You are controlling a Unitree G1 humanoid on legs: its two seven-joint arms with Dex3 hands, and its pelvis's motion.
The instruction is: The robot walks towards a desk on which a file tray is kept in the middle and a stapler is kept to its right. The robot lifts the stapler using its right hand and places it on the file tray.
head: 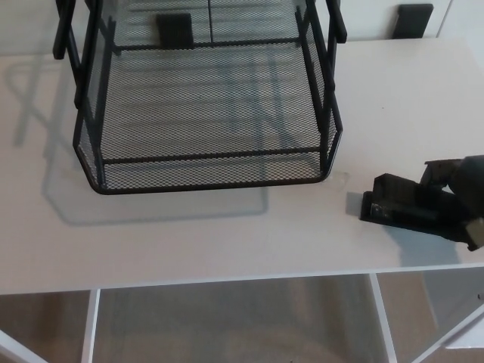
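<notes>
A black wire-mesh file tray (91, 155) stands in the middle of the white desk (227, 234), with upright posts rising at both of its sides. The black stapler (397, 206) lies to the right of the tray near the desk's right edge, its nose pointing left and a small shadow beside it. My right hand (460, 198) comes in from the picture's right edge. Its fingers (437, 171) sit over the far side of the stapler's rear end and the thumb is at the near side, closed around it. The stapler looks level and at desk height.
The desk's front edge (227, 281) runs across the lower picture, with white frame legs and floor beneath. Two black brackets (414, 19) sit at the back wall, one seen through the mesh. Bare desk lies between the tray's right wall and the stapler.
</notes>
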